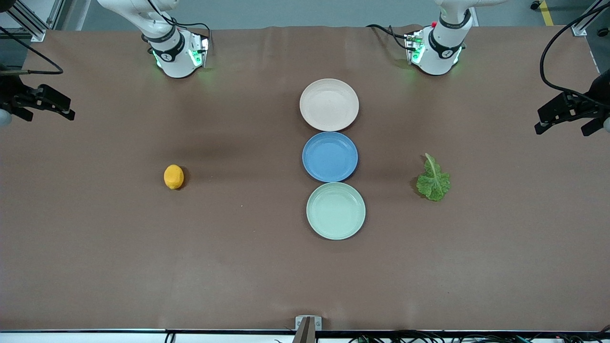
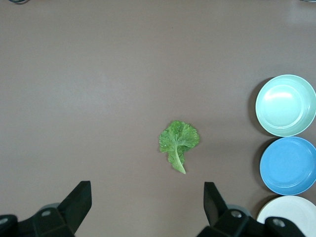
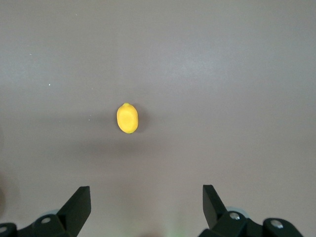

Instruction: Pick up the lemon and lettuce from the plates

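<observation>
Lying on the bare brown paper-like table covering [image 1: 238, 267], toward the right arm's end: the small oval orange-yellow lemon [image 1: 173, 176], smooth-skinned with a slightly pointed tip, well apart from every plate and with nothing standing around it. Hanging high over that end of the table: the right gripper [image 3: 146, 210], black fingers [image 3: 79, 202] spread wide, pinching nothing, the lemon showing on the covering between and ahead of its fingertips in the right wrist view.

Sitting in a tight row down the middle of the table, rims nearly touching: the round shallow matte beige-pink plate [image 1: 329, 104] closest to the robot bases, the round blue plate [image 1: 330, 156] of the same size next, the round pale mint green plate [image 1: 336, 210] nearest the front camera. Holding nothing, all three.

Resting flat on the covering toward the left arm's end, beside the blue and mint plates yet clear of them: the single crinkled green lettuce [image 1: 433, 180] leaf, frilled at the edges, pale whitish rib pointing toward the bases. Hanging over it: the left gripper [image 2: 148, 210], black fingers [image 2: 213, 200] spread wide, gripping nothing.
</observation>
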Robot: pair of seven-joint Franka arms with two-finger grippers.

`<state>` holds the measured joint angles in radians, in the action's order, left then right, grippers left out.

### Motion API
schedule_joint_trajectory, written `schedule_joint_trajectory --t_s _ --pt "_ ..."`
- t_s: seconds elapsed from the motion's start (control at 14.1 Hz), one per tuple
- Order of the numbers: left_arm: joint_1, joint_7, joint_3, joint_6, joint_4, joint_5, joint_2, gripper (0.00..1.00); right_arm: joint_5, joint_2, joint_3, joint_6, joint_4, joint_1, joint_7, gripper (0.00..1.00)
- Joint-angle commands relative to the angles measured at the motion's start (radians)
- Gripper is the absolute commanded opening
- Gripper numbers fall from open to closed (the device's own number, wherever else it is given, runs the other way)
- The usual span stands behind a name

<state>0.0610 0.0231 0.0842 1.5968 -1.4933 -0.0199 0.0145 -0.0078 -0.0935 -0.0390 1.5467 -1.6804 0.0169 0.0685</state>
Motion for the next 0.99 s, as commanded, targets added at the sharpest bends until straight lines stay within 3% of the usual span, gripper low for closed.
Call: schedule_joint_trajectory --t_s 0.0,0.92 --pt "0.008 0.011 0.000 -0.021 0.024 -0.012 0.007 1.00 0.005 -0.008 0.004 0.007 -0.015 0.011 0.010 1.00" --pt "0.003 -0.052 0.003 -0.014 0.024 0.024 0.007 1.00 0.022 -0.009 0.005 0.039 -0.022 0.011 0.011 1.00"
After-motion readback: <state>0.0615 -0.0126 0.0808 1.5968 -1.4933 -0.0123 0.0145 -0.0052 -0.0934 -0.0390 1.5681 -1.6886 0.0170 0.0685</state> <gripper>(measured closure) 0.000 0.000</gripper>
